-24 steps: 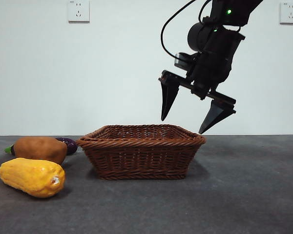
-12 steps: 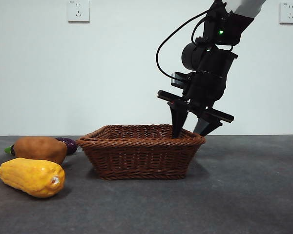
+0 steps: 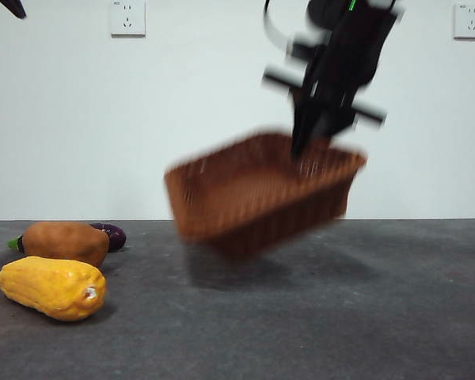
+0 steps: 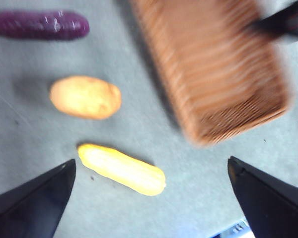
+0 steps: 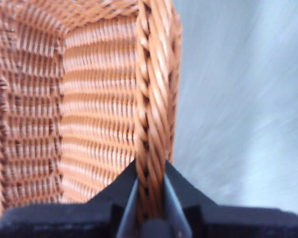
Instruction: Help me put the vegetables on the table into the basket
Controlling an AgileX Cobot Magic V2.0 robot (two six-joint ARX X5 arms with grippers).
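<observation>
The right pincer (image 3: pixel 313 150) enters the front view from the upper right of the frame; its two black jaws are clamped narrow on the braided rim of the basket (image 3: pixel 253 198), one jaw inside the wall and one outside, as the right wrist view confirms at the pincer (image 5: pixel 150 198) gripping the basket (image 5: pixel 89 99). The basket hangs clear of the table (image 3: pixel 340 317), tilted, with the gripped right side higher and the left side lower; it sits at the centre of the front view, blurred by motion, with its shadow on the table beneath.

The vegetables lie on the table at the lower left of the front view, well apart from the right pincer and outside the basket: the yellow vegetable (image 3: pixel 51 287) nearest the camera; the orange-brown potato (image 3: pixel 65 241) just behind it; the purple eggplant (image 3: pixel 111 234) behind the potato and partly hidden by it.

The left pincer (image 4: pixel 149 193) is spread wide, holding nothing; in the left wrist view the yellow vegetable (image 4: pixel 121 169) lies between its jaws, with the potato (image 4: pixel 85 97) and eggplant (image 4: pixel 38 25) beyond, and the basket (image 4: pixel 213 69) at the upper right of that frame. A black tip (image 3: pixel 13 7) shows at the upper left corner of the front view.
</observation>
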